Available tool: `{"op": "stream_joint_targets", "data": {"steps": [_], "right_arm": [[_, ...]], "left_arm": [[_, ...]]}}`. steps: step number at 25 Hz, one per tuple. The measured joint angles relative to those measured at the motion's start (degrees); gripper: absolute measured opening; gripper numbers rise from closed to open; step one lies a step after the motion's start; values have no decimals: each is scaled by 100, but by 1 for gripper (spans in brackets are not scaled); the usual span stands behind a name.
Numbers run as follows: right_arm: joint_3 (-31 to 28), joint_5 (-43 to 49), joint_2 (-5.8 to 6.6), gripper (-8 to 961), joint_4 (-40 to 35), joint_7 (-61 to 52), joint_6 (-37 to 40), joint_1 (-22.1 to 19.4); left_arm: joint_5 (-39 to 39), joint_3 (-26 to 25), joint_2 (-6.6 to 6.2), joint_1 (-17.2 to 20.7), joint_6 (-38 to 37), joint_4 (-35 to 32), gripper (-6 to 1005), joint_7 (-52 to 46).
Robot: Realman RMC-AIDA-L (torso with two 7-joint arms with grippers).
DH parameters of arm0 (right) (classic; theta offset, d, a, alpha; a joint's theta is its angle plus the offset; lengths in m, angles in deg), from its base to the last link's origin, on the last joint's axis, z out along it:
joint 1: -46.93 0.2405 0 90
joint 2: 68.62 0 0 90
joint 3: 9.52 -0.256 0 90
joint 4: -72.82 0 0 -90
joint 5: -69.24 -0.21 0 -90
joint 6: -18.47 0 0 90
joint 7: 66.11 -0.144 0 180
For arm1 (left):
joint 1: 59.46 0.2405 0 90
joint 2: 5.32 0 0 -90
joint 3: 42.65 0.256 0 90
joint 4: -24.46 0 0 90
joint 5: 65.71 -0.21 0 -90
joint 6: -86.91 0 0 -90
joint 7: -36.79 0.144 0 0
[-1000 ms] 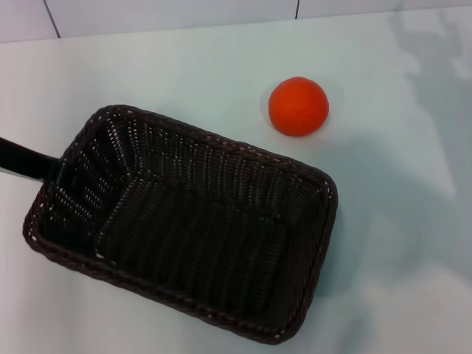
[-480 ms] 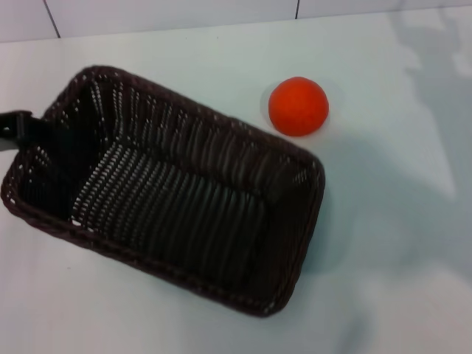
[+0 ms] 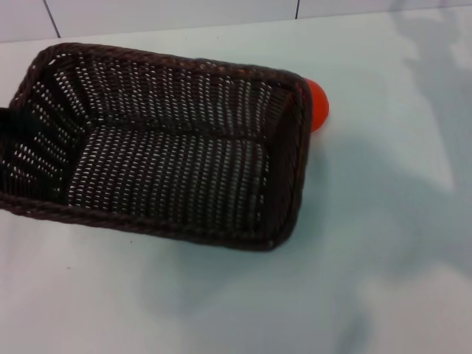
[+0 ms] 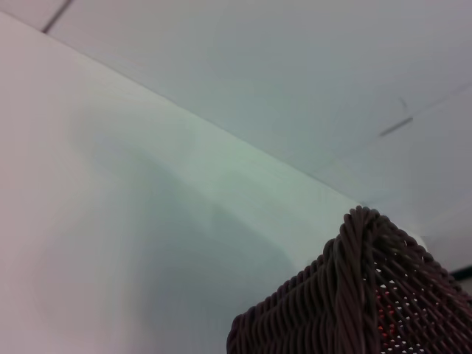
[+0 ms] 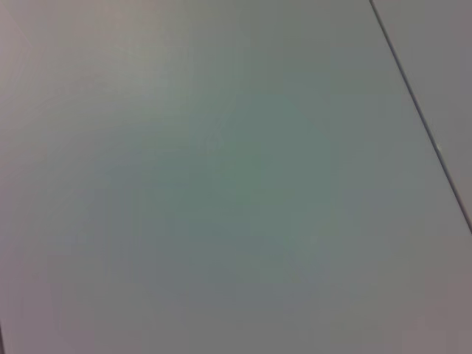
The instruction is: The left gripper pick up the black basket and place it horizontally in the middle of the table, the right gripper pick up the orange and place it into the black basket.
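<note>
The black basket (image 3: 169,147) is held up off the table (image 3: 383,236), tilted, with its long side lying nearly left to right in the head view. My left gripper (image 3: 10,122) shows as a black finger at the basket's left short wall and is shut on that wall. The orange (image 3: 318,104) lies on the table behind the basket's far right corner, mostly hidden by it. The left wrist view shows one braided corner of the basket (image 4: 359,295) above the table. My right gripper is out of view; its wrist view shows only the white tiled wall.
The basket's shadow falls on the table below and to its right. A white tiled wall (image 3: 169,13) runs along the table's far edge. A thin seam line (image 5: 420,110) crosses the right wrist view.
The basket has risen off the table and swung round from a diagonal to nearly horizontal. Its far right corner now covers most of the orange. The orange has not moved.
</note>
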Motion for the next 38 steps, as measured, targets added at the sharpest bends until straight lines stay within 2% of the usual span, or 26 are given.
{"op": "stream_joint_targets", "data": {"steps": [11, 24, 38], "right_arm": [[3, -9, 7, 867, -86, -177, -103, 99], [3, -9, 24, 866, -160, -176, -496, 253], [-20, -9, 13, 866, -231, -168, -719, 304]], "left_arm": [[30, -207, 246, 381, 476, 299, 165, 60], [331, -186, 275, 516, 1000, 1262, 189, 354], [552, -168, 310, 599, 972, 1554, 244, 379]]}}
